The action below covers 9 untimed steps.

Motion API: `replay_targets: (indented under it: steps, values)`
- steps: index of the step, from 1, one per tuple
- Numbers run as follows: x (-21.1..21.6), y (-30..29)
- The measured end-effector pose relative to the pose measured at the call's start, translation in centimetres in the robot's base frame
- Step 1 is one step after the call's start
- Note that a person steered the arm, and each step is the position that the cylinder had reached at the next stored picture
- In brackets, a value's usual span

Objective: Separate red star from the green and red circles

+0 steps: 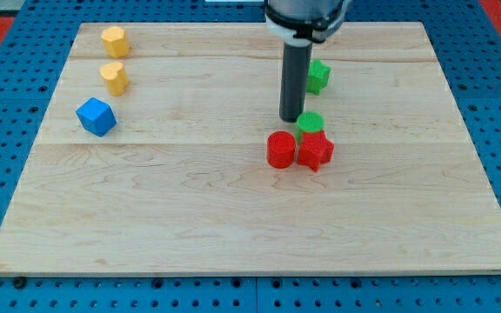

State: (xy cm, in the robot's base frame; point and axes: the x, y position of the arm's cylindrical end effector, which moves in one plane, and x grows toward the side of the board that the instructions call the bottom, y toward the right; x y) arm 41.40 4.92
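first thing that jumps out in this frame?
The dark rod coming down from the view's top centre, my tip ending just above-left of a tight cluster: red circle, red star and green circle, all touching or nearly so. After that, the blue cube stands out at the view's left.

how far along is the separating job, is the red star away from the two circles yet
Nothing looks done yet. The red star sits tight against the red circle on its left side in the view, with the green circle just above it. My tip is down on the board just left of the green circle and above the red circle, close to the cluster. Left: push the star clear of both circles.
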Motion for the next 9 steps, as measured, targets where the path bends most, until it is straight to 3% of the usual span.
replay_targets:
  steps: [2, 3, 6, 7, 9]
  values:
    - [8.6, 0.4]
    - [9.1, 4.9]
    - [4.7, 2.6]
    - [2.4, 6.6]
    - [0.4, 9.0]
